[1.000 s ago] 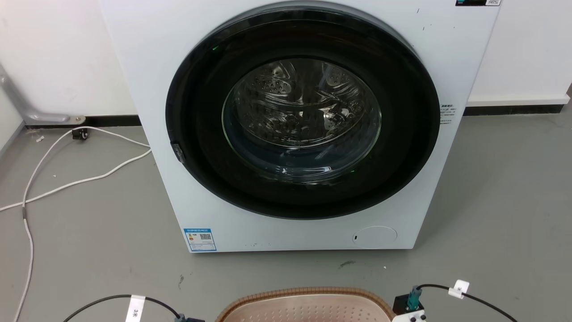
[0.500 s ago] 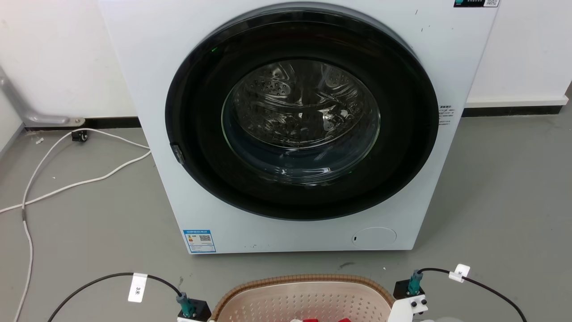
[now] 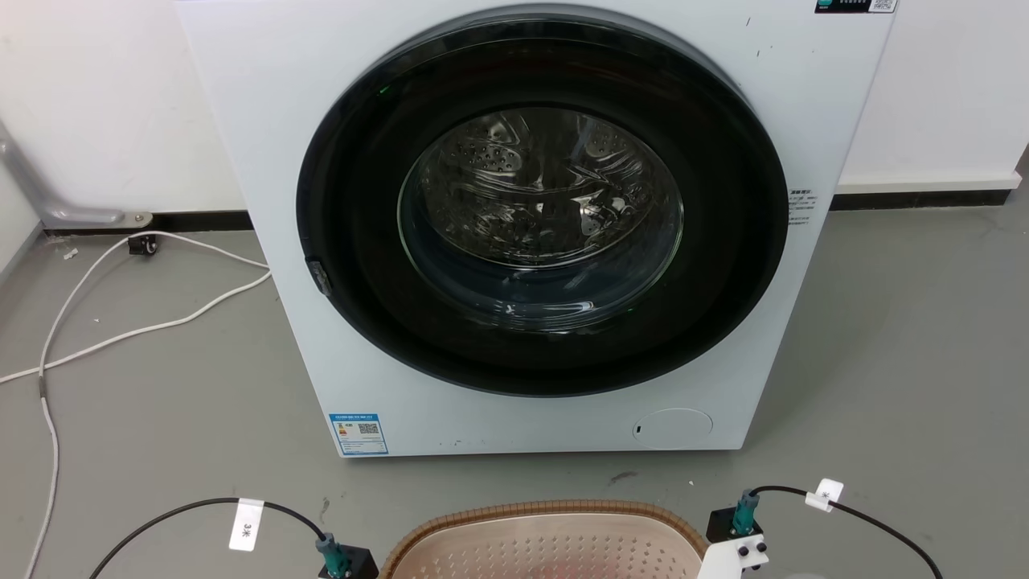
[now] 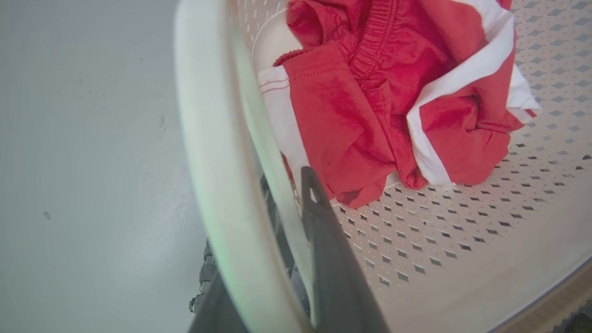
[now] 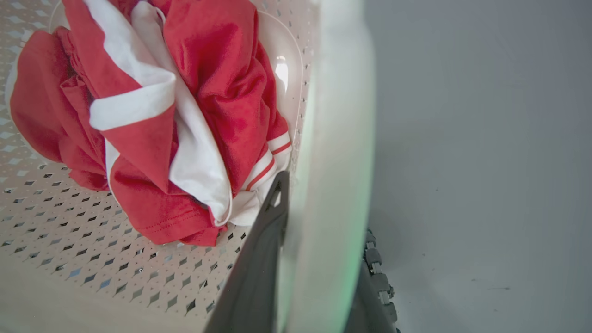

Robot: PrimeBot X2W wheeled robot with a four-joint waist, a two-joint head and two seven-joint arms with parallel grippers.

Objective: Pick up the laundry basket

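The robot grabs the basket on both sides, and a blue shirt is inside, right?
Not blue. The left wrist view shows the clothing in the laundry basket is red and white. Left gripper and right gripper do clamp its sides.

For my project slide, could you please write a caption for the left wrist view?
Left end effector grips the white handle of the laundry basket; red-and-white clothing lies inside, grey floor beyond.

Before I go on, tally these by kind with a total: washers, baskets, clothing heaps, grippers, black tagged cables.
White front-loading washing machine: 1
Cream perforated plastic laundry basket: 1
Crumpled red-and-white clothing heap: 1
Grippers astride the basket's white handles, left gripper and right gripper: 2
Black tagged cables: 2
Total: 7
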